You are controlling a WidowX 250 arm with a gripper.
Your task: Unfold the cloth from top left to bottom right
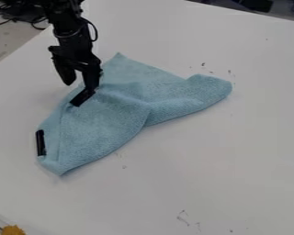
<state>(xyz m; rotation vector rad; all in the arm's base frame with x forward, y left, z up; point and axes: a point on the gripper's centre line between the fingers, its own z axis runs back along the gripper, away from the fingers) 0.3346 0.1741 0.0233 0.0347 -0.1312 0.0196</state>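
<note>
- Where the black arm (pixel 68 27) comes down from the upper left, its end effector (pixel 77 91) hangs over the upper left part of the blue cloth (pixel 106 128), with the longer finger reaching down onto the fabric.
- The end effector is open: its two fingers stand apart, a strip of the white tabletop (pixel 235 183) shows between them, and nothing is visibly clasped.
- The finger nearer the left side of the view ends higher up, over the tabletop just beside the cloth's left edge; the other ends in a dark, slanted tip that lies against the cloth.
- From that tip, most of the cloth spreads to the right and downward. One pointed corner rises above and to the right of the tip, a rounded, folded lobe reaches out to the right, and another corner points down toward the lower left.
- The cloth lies partly folded on the tabletop. A curved edge crosses its middle, one layer overlaps another there, and creases run close by the dark tip.
- Below and to the left of the end effector, well apart from it, a slim black piece (pixel 40 142) lies along the cloth's left edge, near the lower corner.
- Small dark marks dot the tabletop above the lobe and below the cloth; a yellow-orange item (pixel 13 230) shows at the lower left, and cables (pixel 36 20) show at the upper left.
</note>
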